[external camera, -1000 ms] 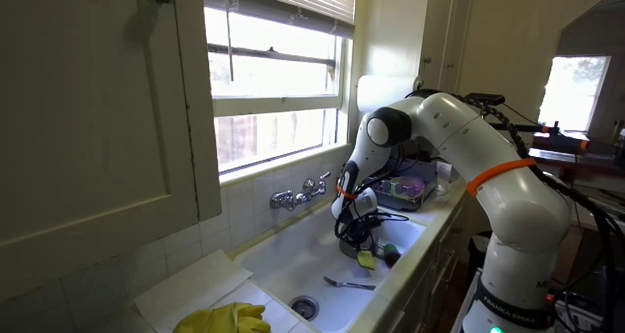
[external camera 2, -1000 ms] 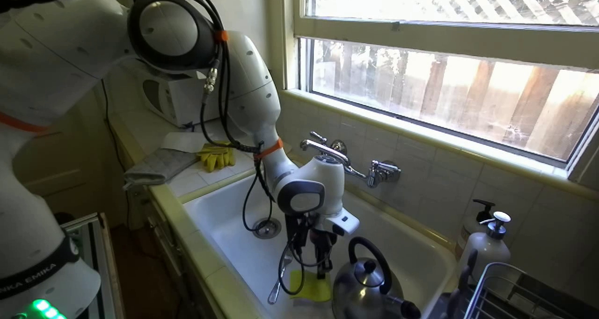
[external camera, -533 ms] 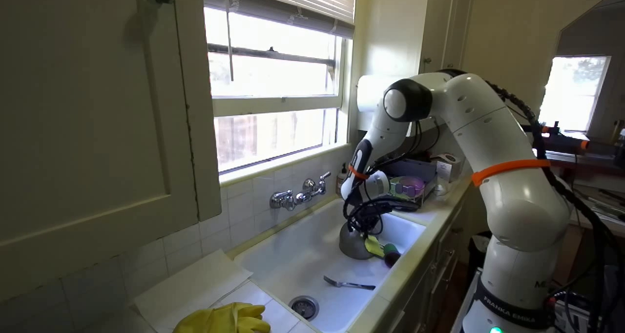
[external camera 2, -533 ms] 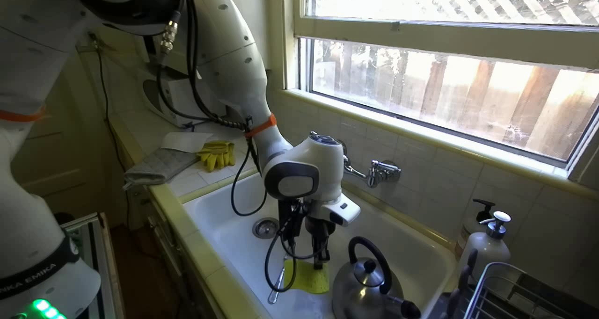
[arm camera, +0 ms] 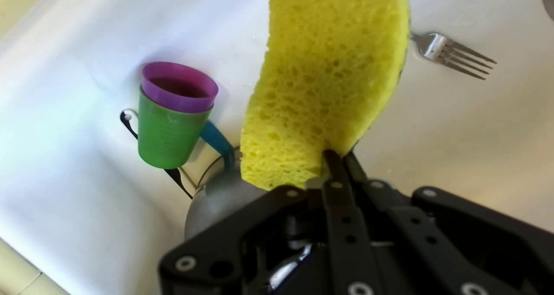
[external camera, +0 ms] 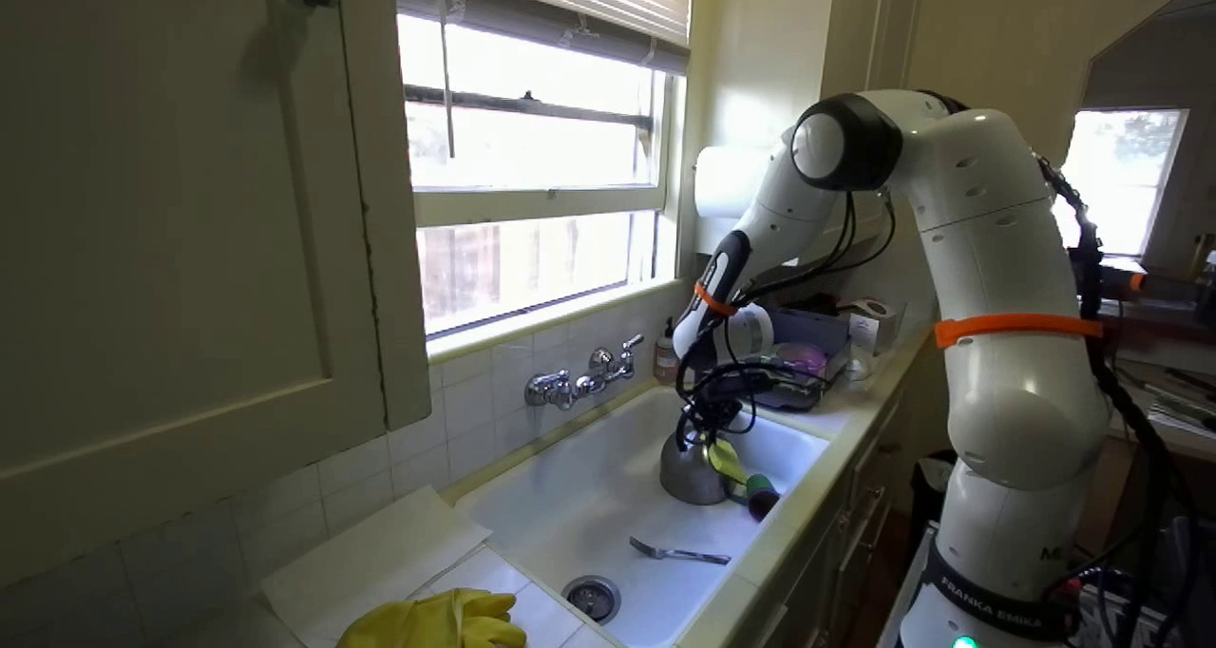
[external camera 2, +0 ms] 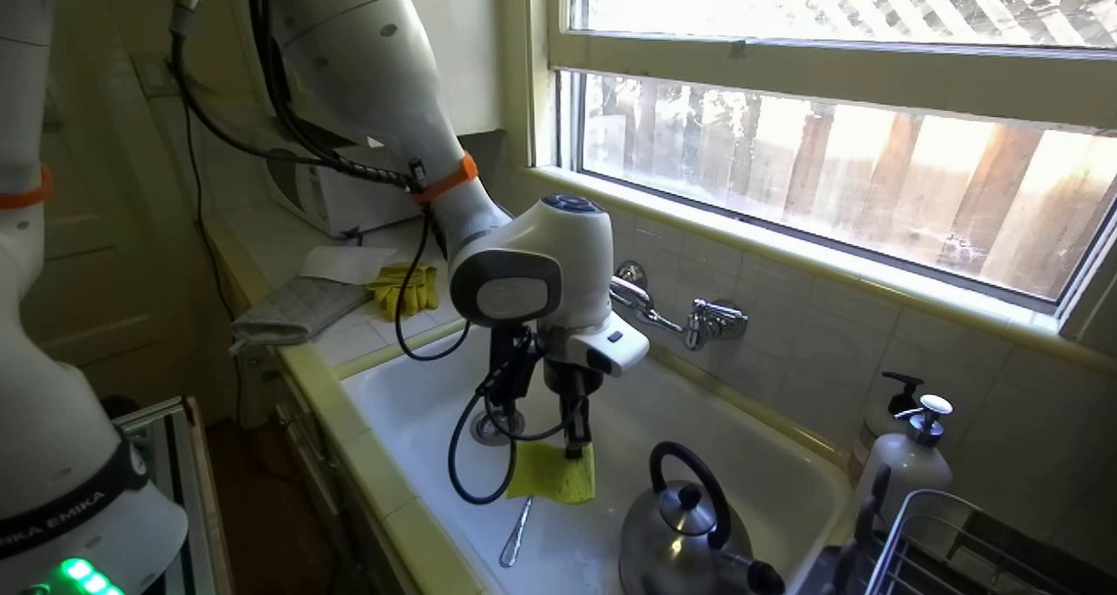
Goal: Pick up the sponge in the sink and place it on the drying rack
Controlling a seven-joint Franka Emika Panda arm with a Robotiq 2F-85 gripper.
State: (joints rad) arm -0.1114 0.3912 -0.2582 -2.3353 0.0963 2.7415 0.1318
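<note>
A yellow sponge is pinched near one edge in my gripper; it shows in both exterior views [external camera: 727, 460] [external camera 2: 550, 473] and fills the upper middle of the wrist view [arm camera: 324, 78]. My gripper [arm camera: 340, 154] is shut on it, one fingertip on each face, with most of the sponge sticking out past the tips. The gripper [external camera 2: 576, 448] holds it above the floor of the white sink [external camera 2: 419, 394], to the side of the kettle. The drying rack [external camera 2: 892, 534] has metal wires and stands on the counter beyond the kettle; it also shows behind the arm [external camera: 790, 398], holding a purple bowl.
A steel kettle [external camera 2: 685, 543] with a black handle stands in the sink. Green and purple cups [arm camera: 173, 126] lie near it. A fork [external camera: 679, 555] lies on the sink floor. A wall faucet [external camera 2: 663, 311] juts over the sink; soap bottles [external camera 2: 907, 468] stand by the rack.
The gripper has risen with the sponge from low in the sink, and the arm's elbow has lifted and drawn back. The sponge stayed in the fingers. Kettle, cups and fork have not moved.
</note>
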